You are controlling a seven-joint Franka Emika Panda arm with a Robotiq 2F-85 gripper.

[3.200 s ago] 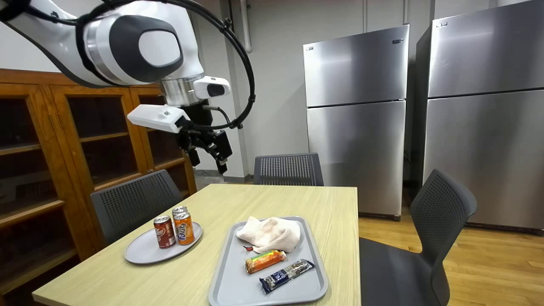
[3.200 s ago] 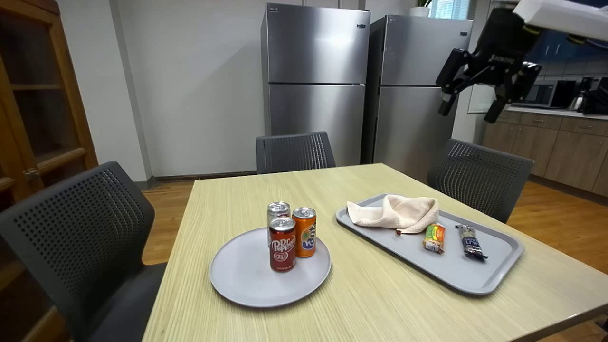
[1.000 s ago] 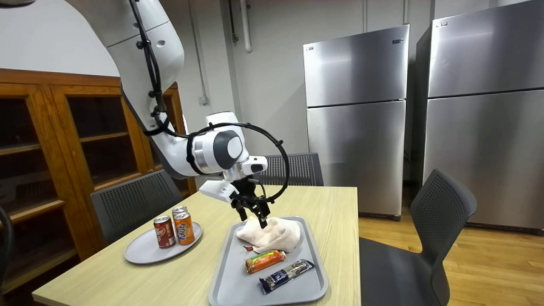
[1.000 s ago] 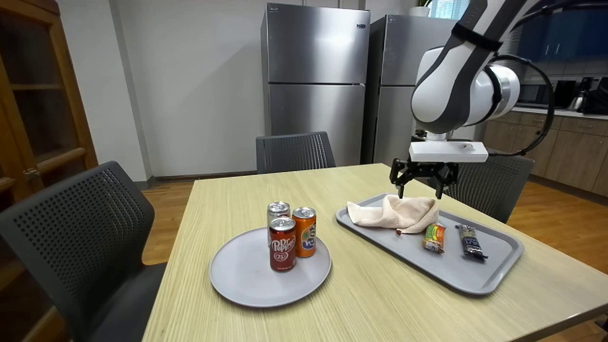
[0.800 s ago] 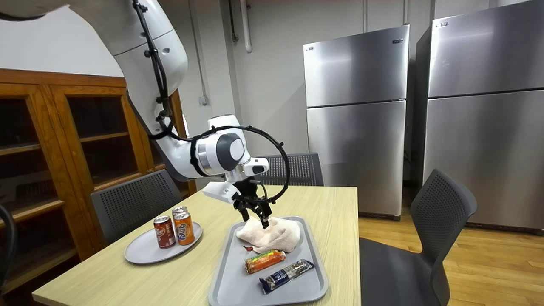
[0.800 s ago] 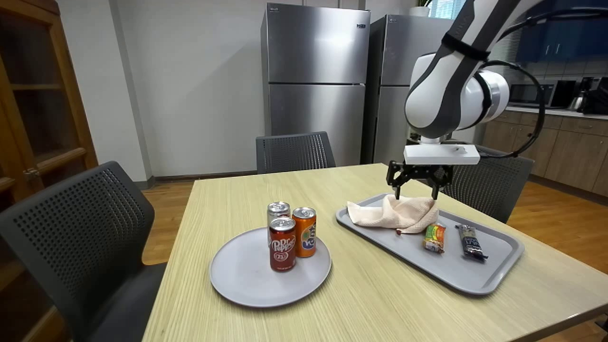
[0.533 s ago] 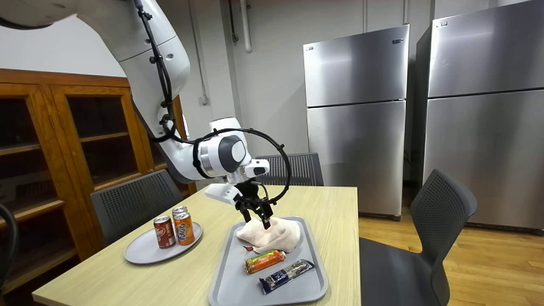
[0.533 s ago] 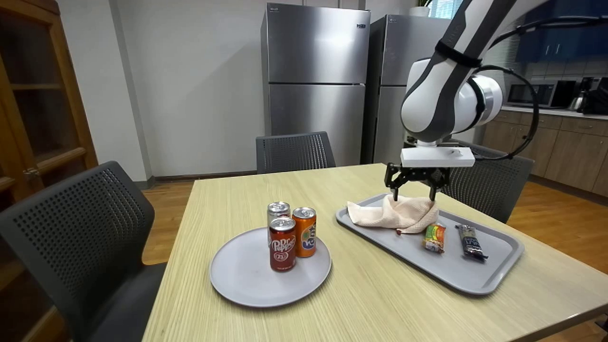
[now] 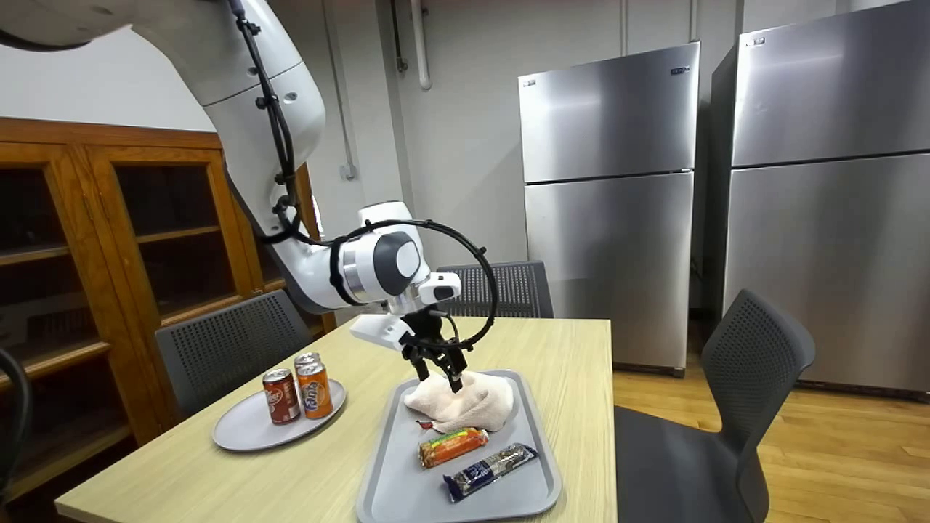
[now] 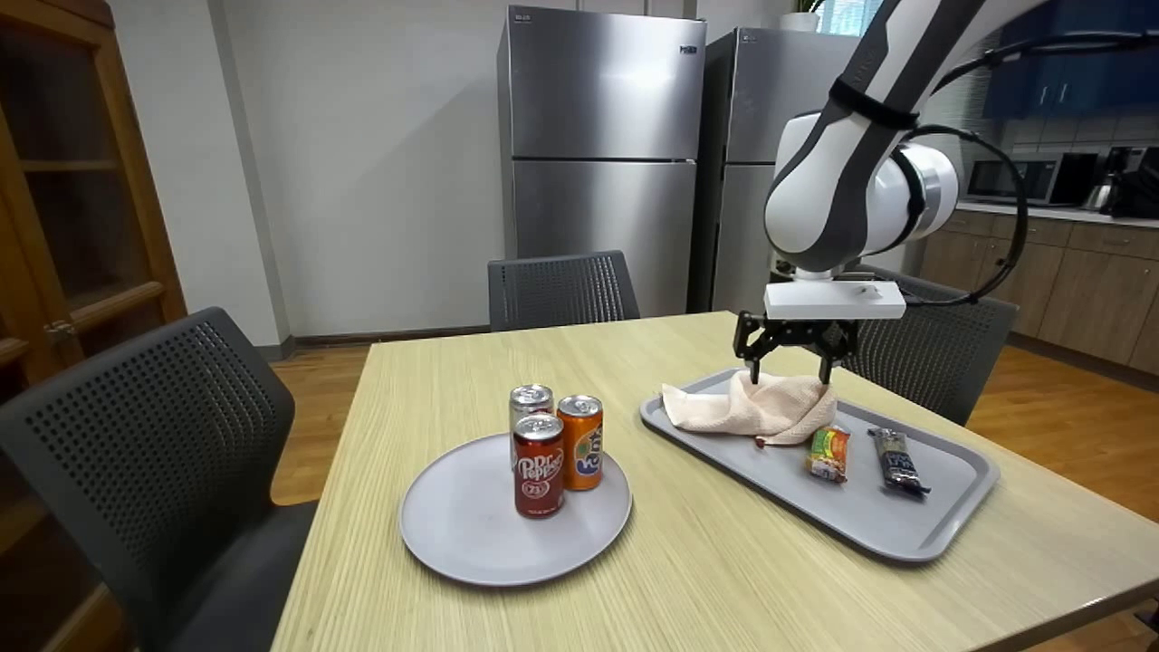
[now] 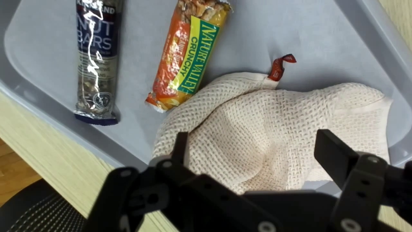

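This is a kitchen or break room, with two refrigerators (image 9: pixel 609 240), a microwave (image 10: pixel 1014 179) and blue cabinets (image 10: pixel 1091 91).

- Cloth (image 11: pixel 264 135): cream, waffle-weave fabric with a hemmed edge; a small red tag (image 11: pixel 279 67) curls out from one side.
- State: loosely crumpled, heaped in soft folds, with one corner spread flatter.
- Position: resting toward one end of the grey tray (image 11: pixel 251 35), beside an orange-wrapped bar (image 11: pixel 190 54); contact between the two is hard to judge.
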